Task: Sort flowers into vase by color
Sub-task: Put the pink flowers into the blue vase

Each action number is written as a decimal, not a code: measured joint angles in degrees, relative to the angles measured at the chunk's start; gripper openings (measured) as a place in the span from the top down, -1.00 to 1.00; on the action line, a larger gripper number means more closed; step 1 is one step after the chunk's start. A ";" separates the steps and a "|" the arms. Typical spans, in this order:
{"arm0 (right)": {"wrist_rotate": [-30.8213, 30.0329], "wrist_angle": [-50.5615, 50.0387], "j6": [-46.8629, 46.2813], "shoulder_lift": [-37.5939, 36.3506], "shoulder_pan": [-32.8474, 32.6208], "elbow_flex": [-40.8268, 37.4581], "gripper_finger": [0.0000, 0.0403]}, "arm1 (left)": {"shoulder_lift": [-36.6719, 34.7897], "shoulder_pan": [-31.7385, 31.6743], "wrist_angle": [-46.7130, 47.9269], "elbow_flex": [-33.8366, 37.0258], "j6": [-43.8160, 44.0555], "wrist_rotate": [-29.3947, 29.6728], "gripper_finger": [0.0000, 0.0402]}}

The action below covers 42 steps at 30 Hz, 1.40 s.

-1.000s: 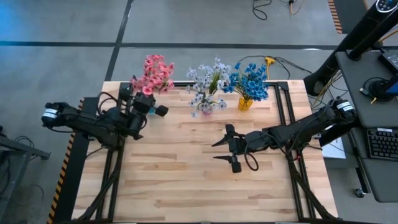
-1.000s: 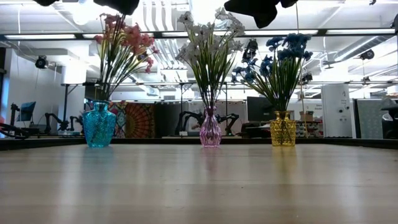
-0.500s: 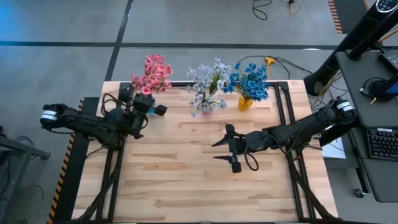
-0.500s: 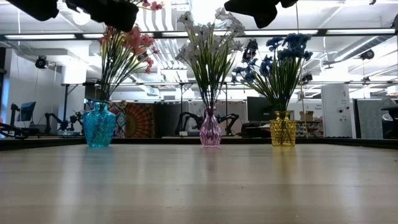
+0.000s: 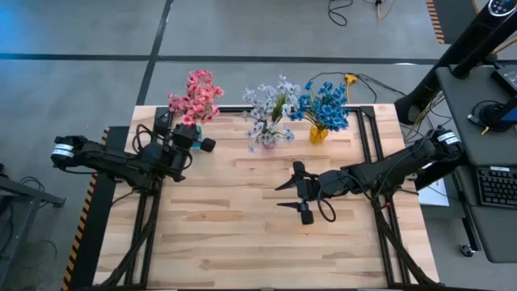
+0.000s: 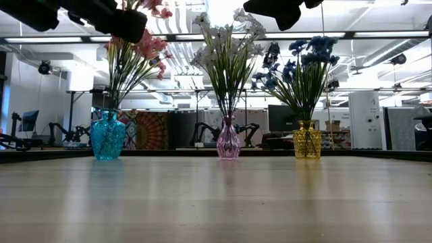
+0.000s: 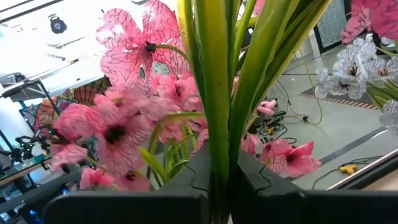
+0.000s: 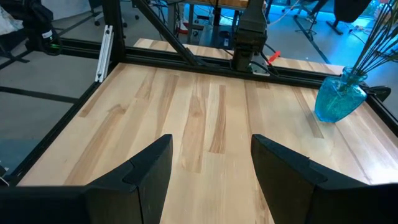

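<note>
No readable text, labels or numbers anywhere.

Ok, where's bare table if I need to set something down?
The whole near half of the table is bare, also the middle between the left hand and right hand. The far edge is crowded: teal vase, pink vase, yellow vase.

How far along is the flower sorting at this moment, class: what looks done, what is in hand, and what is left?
Done: the white flowers stand in the pink vase and the blue flowers in the yellow vase.

In hand: the left tool is shut on a stem of the pink flowers, above the teal vase.

Left: letting that stem go. No loose flowers lie on the table. The right tool waits open over mid-table.
</note>
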<state>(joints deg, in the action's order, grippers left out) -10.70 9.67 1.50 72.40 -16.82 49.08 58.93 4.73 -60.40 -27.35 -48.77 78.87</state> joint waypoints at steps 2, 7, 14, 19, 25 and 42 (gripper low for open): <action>0.00 0.00 0.00 0.00 0.00 0.00 -0.04 | 0.01 0.02 0.02 0.28 0.30 0.00 0.97; 0.00 0.00 0.00 0.00 0.00 0.00 -0.04 | 0.18 0.02 -0.01 0.28 0.34 0.00 0.97; 0.00 0.00 0.00 0.00 0.00 0.00 -0.04 | 0.18 0.02 0.00 0.28 1.55 0.00 0.90; 0.01 0.00 0.00 0.00 0.00 0.00 -0.04 | 0.18 0.02 0.00 0.25 1.55 0.01 0.73; 0.01 0.00 -0.01 0.00 0.00 0.00 -0.04 | 0.18 0.06 0.00 0.11 1.79 2.09 0.46; 0.04 -0.47 -1.95 0.00 0.00 0.00 -0.04 | 0.77 2.66 1.80 0.17 1.09 8.73 -0.13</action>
<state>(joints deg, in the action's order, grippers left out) -10.66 9.20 -0.45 72.40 -16.82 49.08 59.71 7.39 -58.61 -27.18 -47.68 87.60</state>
